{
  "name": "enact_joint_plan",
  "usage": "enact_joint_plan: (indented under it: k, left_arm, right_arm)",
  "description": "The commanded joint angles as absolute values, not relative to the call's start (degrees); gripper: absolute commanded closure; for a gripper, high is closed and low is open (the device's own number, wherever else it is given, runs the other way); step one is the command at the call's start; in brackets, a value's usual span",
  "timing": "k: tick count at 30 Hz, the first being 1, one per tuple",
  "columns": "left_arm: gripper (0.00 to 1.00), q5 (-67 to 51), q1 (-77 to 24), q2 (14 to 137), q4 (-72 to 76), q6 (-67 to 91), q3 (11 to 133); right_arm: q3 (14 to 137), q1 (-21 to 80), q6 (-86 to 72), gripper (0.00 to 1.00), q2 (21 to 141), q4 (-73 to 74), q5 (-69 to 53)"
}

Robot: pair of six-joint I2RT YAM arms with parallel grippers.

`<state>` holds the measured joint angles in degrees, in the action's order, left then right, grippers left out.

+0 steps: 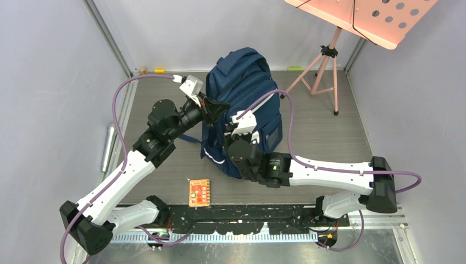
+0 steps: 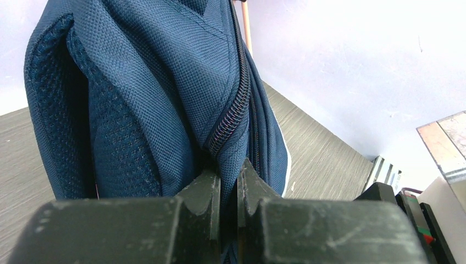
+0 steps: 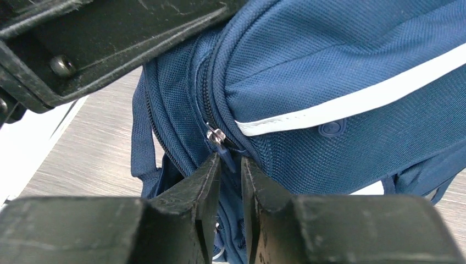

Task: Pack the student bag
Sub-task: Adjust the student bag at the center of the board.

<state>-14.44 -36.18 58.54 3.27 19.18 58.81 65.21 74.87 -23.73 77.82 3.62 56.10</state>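
Observation:
The student bag (image 1: 247, 93), a large navy backpack with pale stripes, stands upright in the middle of the table. My left gripper (image 1: 216, 110) is at its left side, shut on a fold of the bag's fabric (image 2: 233, 148) right beside a zip (image 2: 231, 110). My right gripper (image 1: 242, 132) is pressed against the bag's front. In the right wrist view its jaws (image 3: 231, 162) stand a little apart, with a metal zip slider (image 3: 215, 135) and its blue pull tab (image 3: 225, 148) at the fingertips; the tab lies against the left finger and is not clamped.
An orange card (image 1: 199, 192) lies flat on the table in front of the bag, near the arms' base rail. A pink music stand (image 1: 324, 55) on a tripod stands at the back right. Grey walls close in the table on both sides.

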Motion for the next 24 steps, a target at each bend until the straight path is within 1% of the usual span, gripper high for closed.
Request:
enact_joint_plan:
  k: [1,5,8,10,11,12,13,15,18,20,24]
  left_arm:
    - [1.0,-21.1,-39.2,55.9,9.8,21.5,59.4]
    - [1.0,-21.0,-39.7,55.5,10.0,21.5,59.2]
    - [1.0,-20.8,-39.8,55.2,10.0,21.4,59.1]
    - [1.0,-20.6,-39.9,55.0,10.0,21.3,59.1]
    - [1.0,-20.6,-39.9,55.0,10.0,21.2,59.0]
    - [1.0,-20.5,-39.9,55.0,10.0,20.9,59.0]
    - [1.0,-20.4,-39.9,55.1,9.6,20.6,59.2]
    - [1.0,-19.8,-39.9,55.3,8.7,19.7,59.6]
    - [1.0,-19.2,-39.9,55.3,7.3,17.9,60.2]
    - [1.0,-18.8,-39.9,55.3,6.7,17.1,60.4]
    - [1.0,-19.2,-39.9,55.4,6.5,16.2,60.6]
  right_arm:
    - [69.1,71.5,-18.2,0.7,78.9,0.5,69.1]
    - [70.3,71.5,-16.1,0.64,80.2,0.4,71.0]
    - [70.7,71.4,-13.3,0.63,80.9,-1.6,72.9]
    - [70.8,71.1,-11.1,0.71,81.2,-2.6,74.1]
    - [70.9,70.9,-10.2,0.77,81.1,-2.8,74.4]
    - [71.0,70.8,-9.8,0.8,80.9,-2.6,74.4]
    - [71.7,70.7,-9.5,0.89,80.1,-2.2,73.3]
    - [74.5,70.6,-10.8,0.98,78.9,2.1,69.4]
    - [82.1,70.5,-15.7,0.99,78.1,14.1,61.4]
    - [85.4,70.5,-18.0,1.0,77.0,19.5,57.9]
    - [89.3,69.8,-20.5,1.0,75.5,24.8,52.6]
